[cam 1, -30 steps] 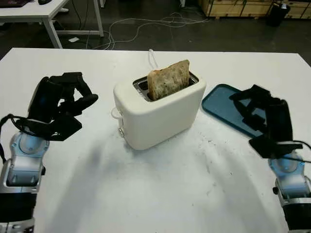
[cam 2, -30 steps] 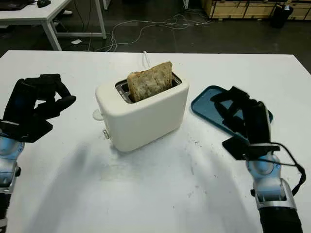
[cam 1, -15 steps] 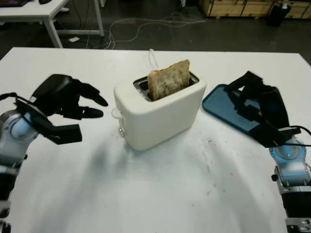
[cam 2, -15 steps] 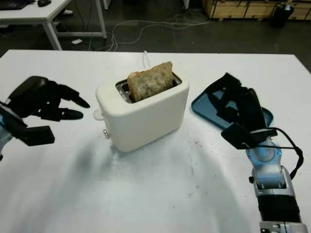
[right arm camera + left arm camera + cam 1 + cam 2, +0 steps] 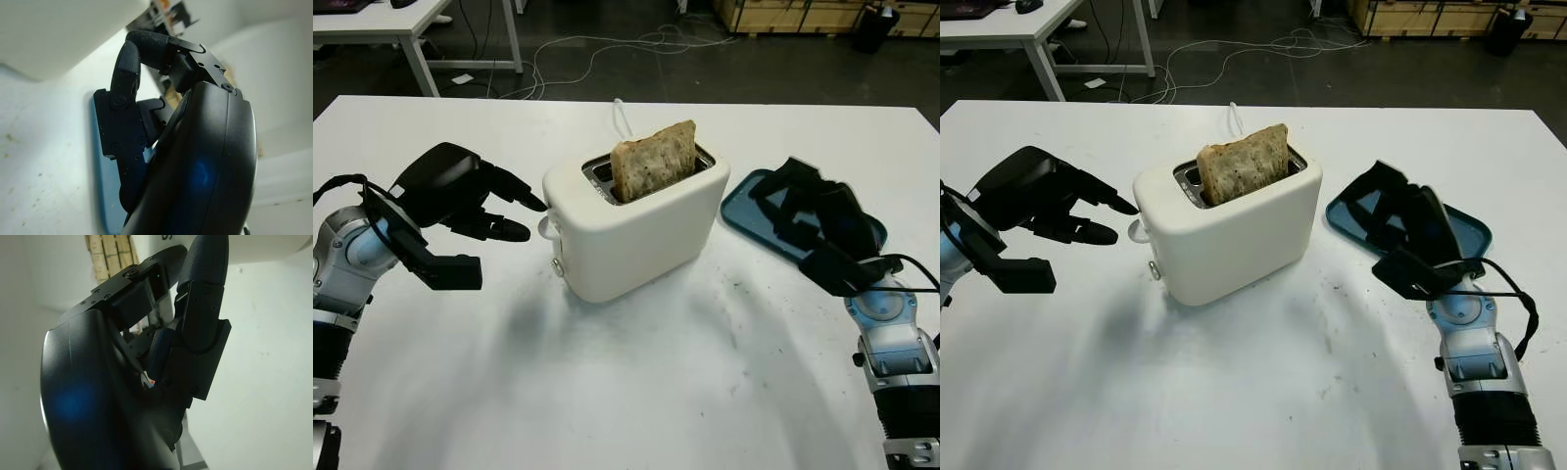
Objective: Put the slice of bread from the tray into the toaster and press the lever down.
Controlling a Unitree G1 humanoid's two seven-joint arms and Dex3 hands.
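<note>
Standing upright in the slot of the white toaster (image 5: 631, 223), slice of bread (image 5: 652, 161) with its upper half sticking out above the top. Toaster at the middle of the white bench (image 5: 636, 392), turned at an angle, white cord trailing off behind it. Lever knob (image 5: 546, 228) on the toaster's left end, raised, not pressed. Just left of the toaster, left hand (image 5: 460, 191), holding nothing, fingers (image 5: 517, 191) stretched out toward that end, tips just beside the knob, contact not clear. To the right of the toaster, blue tray (image 5: 1410, 231) lying flat on the bench, bare of bread. Over the tray's near part, right hand (image 5: 1408, 235), holding nothing, fingers loosely bent, well apart from the toaster. Beyond the bench, behind the toaster, dark floor with loose cables (image 5: 607, 49) and a table leg (image 5: 419, 59).
</note>
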